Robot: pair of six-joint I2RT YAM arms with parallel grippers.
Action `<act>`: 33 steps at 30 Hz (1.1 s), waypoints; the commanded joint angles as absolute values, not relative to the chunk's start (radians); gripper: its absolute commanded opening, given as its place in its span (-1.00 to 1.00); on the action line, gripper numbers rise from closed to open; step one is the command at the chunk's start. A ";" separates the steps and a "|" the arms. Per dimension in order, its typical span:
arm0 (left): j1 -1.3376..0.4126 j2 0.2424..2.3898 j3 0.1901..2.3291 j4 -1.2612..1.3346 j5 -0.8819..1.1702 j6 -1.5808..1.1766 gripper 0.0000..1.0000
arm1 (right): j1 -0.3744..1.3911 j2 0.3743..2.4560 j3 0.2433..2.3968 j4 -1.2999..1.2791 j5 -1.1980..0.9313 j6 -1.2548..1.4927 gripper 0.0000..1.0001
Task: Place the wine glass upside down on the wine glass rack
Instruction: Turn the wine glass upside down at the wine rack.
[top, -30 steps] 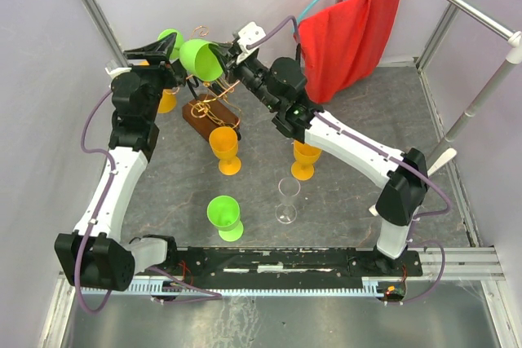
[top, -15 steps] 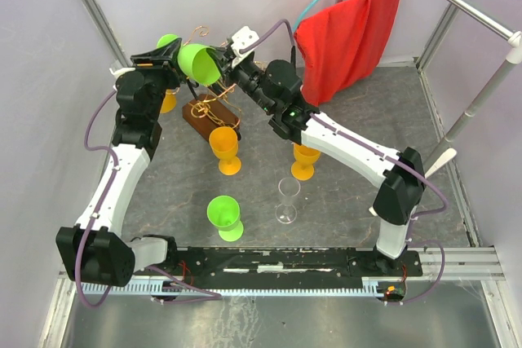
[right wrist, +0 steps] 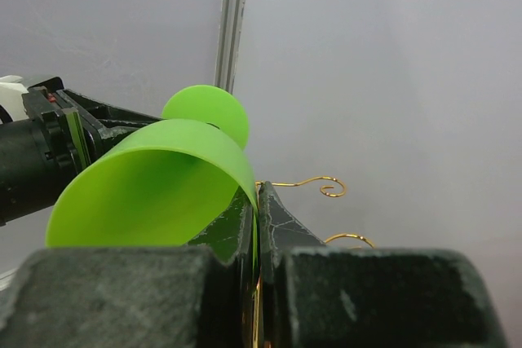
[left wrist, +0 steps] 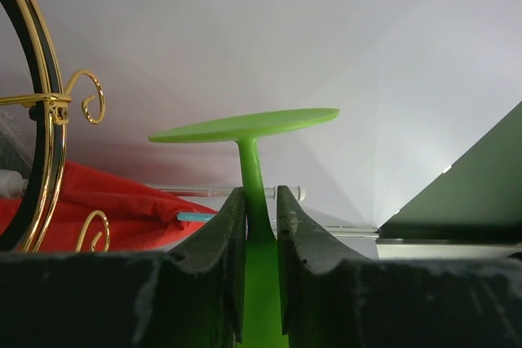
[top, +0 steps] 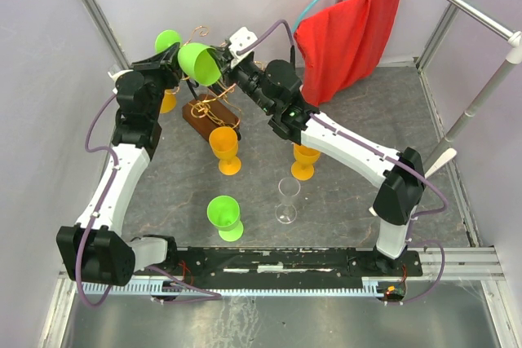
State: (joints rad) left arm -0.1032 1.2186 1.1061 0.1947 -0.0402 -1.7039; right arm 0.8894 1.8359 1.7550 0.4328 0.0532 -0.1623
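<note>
red cloth (top: 351,34) hanging | orange goblet (top: 225,146) | clear glass (top: 286,200) | green goblet (top: 223,216)

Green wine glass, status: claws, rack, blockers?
Left claw shut on green wine glass stem. Right claw shut on its bowl rim. Glass sideways beside wine glass rack wire tips, not hung. No blocker visible.

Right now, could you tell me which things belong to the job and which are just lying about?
Job: wine glass rack; green wine glass, left gripper on its stem, right gripper on its rim.
Idle: orange glasses, clear glass, standing green glass, red cloth.
</note>
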 commanded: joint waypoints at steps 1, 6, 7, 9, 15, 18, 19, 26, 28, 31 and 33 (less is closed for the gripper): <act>-0.122 1.228 1.119 0.236 -0.014 -1.689 -0.70 | 0.908 1.843 1.812 0.453 0.059 -0.184 -0.85; -0.121 1.237 1.115 0.285 -0.026 -1.695 -0.82 | 0.908 1.815 1.789 0.432 0.049 -0.187 -0.42; -0.119 1.243 1.119 0.296 -0.030 -1.694 -0.84 | 0.907 1.804 1.786 0.401 0.049 -0.189 -0.36; -0.103 1.263 1.139 0.316 -0.026 -1.677 -0.87 | 0.908 1.777 1.776 0.347 0.050 -0.194 -0.24; -0.033 1.342 1.198 0.405 0.017 -1.647 -0.93 | 0.908 1.668 1.673 0.288 0.101 -0.214 0.02; 0.013 1.370 1.227 0.450 0.051 -1.611 -0.95 | 0.908 1.605 1.632 0.211 0.126 -0.229 0.14; 0.030 1.374 1.233 0.467 0.063 -1.597 -0.95 | 0.908 1.585 1.623 0.170 0.132 -0.231 0.18; 0.135 1.338 1.229 0.548 0.173 -1.364 -0.95 | 0.905 1.462 1.559 -0.011 0.249 -0.262 0.51; 0.162 1.308 1.207 0.548 0.218 -1.246 -0.95 | 0.897 1.469 1.605 -0.114 0.235 -0.277 0.64; 0.194 1.241 1.185 0.475 0.260 -1.024 -0.95 | 0.889 1.494 1.678 -0.257 0.207 -0.288 0.75; 0.199 1.188 1.186 0.382 0.261 -0.842 -0.95 | 0.884 1.496 1.681 -0.282 0.209 -0.301 0.78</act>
